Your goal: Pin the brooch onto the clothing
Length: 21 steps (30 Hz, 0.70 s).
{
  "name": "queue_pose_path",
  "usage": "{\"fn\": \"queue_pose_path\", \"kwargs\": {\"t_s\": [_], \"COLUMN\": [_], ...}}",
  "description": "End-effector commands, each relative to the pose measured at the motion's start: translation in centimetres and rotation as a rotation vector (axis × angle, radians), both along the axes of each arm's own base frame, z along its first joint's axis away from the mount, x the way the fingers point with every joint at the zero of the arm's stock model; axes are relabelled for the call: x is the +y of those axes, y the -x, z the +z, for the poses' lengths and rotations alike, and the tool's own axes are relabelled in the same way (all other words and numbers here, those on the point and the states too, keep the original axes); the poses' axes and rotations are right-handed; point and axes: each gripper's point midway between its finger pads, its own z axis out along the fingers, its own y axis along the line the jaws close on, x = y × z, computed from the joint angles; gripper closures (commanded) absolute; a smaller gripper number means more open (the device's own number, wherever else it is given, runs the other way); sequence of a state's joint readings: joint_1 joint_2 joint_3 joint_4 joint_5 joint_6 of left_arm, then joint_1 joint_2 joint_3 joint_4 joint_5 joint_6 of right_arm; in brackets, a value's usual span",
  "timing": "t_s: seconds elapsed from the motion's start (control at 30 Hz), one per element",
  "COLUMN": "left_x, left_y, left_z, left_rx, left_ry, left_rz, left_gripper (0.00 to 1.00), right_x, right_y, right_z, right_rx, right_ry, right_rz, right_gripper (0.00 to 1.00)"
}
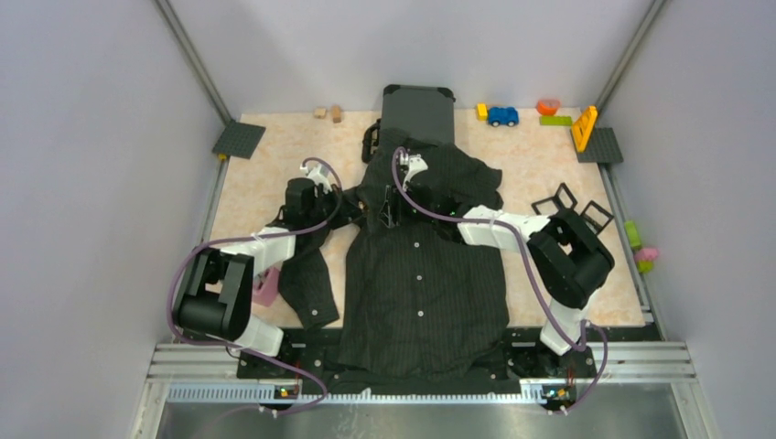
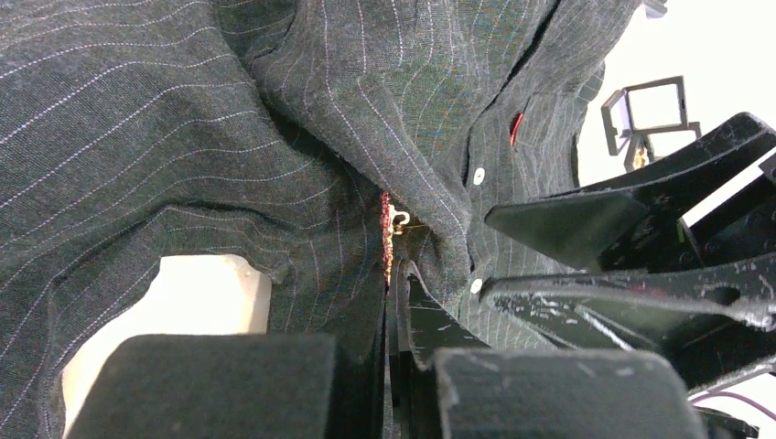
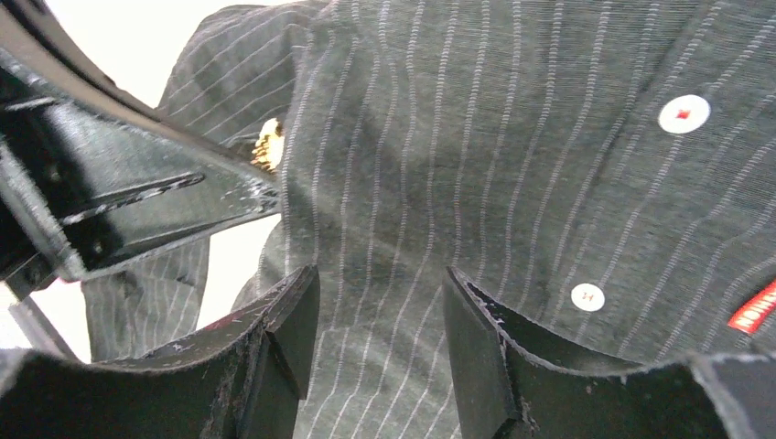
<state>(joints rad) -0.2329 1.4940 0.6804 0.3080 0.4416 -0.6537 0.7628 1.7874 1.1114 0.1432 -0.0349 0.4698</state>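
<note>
The clothing (image 1: 425, 274), a black pinstriped shirt with white buttons, lies flat with its collar toward the far side. My left gripper (image 2: 395, 279) is shut on the brooch (image 2: 388, 233), a red glittery piece with a gold clasp seen edge-on against a fold of the shirt (image 2: 183, 137). From the right wrist the brooch (image 3: 268, 144) shows as a gold speck at the left fingers' tip. My right gripper (image 3: 380, 311) is open just over the shirt front (image 3: 512, 165), with only cloth behind its fingers. In the top view both grippers, left (image 1: 371, 207) and right (image 1: 392, 207), meet at the left chest.
A dark grey suitcase (image 1: 418, 110) stands behind the collar. Toys line the back edge: a blue car (image 1: 502, 116), a yellow piece (image 1: 584, 128), wooden blocks (image 1: 328, 112). Dark baseplates (image 1: 239, 139) sit in the far corners. Black frames (image 1: 572, 206) lie at the right, a pink object (image 1: 267, 289) by the left sleeve.
</note>
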Motion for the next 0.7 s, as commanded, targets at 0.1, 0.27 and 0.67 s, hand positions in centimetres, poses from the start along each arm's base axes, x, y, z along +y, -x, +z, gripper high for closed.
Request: {"fn": "queue_pose_path", "kwargs": {"t_s": [0.1,0.27,0.67], "left_x": [-0.1,-0.3,-1.2], "left_y": [-0.3,-0.2,0.1], "left_z": [2.7,3.4,3.8], "left_rx": [-0.089,-0.112,-0.118], "left_ry": [0.051,0.069,0.141], "left_rz": [-0.027,-0.051,-0.110], "left_gripper": [1.00,1.00,1.00], "right_x": [3.2,4.2,5.6], "right_y": [1.2,1.1,1.1], "right_z": [3.1,2.1,0.7], "right_rx": [-0.109,-0.090,-0.075], "right_ry": [-0.132,-0.150,-0.186], "right_rz": [0.141,0.158,0.195], "right_gripper": [0.45,0.46,0.95]}}
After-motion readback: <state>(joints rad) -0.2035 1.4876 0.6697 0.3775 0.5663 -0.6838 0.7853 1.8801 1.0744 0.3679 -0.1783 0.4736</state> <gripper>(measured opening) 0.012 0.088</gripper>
